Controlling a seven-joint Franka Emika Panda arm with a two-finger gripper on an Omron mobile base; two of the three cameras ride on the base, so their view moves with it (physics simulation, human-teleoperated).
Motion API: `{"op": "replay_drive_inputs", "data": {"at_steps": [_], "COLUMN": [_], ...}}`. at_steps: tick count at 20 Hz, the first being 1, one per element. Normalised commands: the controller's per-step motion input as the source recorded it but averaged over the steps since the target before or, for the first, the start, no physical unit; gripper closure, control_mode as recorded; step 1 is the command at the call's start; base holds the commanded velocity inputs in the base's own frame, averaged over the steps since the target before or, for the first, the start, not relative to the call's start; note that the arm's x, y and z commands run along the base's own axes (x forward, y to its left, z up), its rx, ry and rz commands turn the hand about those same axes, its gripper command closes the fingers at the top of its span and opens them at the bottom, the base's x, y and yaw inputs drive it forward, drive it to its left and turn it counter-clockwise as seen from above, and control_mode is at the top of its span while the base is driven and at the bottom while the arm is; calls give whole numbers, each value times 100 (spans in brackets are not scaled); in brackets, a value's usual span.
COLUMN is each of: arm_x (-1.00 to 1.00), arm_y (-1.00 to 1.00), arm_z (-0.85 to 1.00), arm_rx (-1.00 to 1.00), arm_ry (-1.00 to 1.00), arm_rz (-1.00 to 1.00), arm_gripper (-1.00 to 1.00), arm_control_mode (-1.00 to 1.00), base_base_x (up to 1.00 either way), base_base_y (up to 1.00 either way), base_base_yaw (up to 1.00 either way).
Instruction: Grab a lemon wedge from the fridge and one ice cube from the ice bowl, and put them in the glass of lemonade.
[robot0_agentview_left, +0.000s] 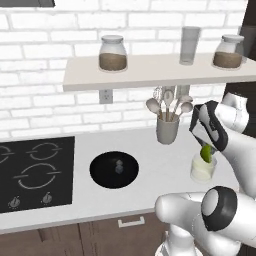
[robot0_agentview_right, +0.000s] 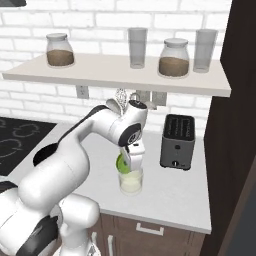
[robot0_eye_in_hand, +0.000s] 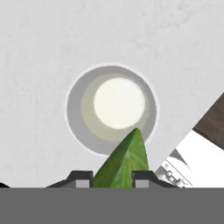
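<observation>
Lemon wedge held over the glass, not yet dropped.

Nearest, the gripper (robot0_eye_in_hand: 112, 178) is closed on the lemon wedge (robot0_eye_in_hand: 124, 159), poised just above the mouth of the glass of lemonade (robot0_agentview_right: 130, 183), which stands near the bench's front edge, before the toaster (robot0_agentview_right: 177, 141). By my judgement the fridge trip is done; release comes next. Further along the bench, beside the hob, sits the ice bowl (robot0_agentview_left: 114, 169) with something pale in its middle, still to be visited for a cube.

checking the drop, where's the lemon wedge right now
The lemon wedge is pinched between the gripper fingers, just above the glass of lemonade, which stands on the counter right of the utensil cup.
</observation>
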Motion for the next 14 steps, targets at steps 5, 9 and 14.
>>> {"op": "replay_drive_inputs", "data": {"at_steps": [5, 9, 14], "arm_x": [10, 26, 24], "arm_y": [-28, -22, -10], "arm_z": [-34, -25, -17], "arm_rx": [0, 0, 0], "arm_ry": [5, 1, 0], "arm_rz": [-1, -1, -1], "arm_gripper": [100, 100, 100], "arm_control_mode": [-100, -100, -100], "base_base_x": [0, 0, 0], "base_base_y": [0, 0, 0], "base_base_yaw": [0, 0, 0]}}
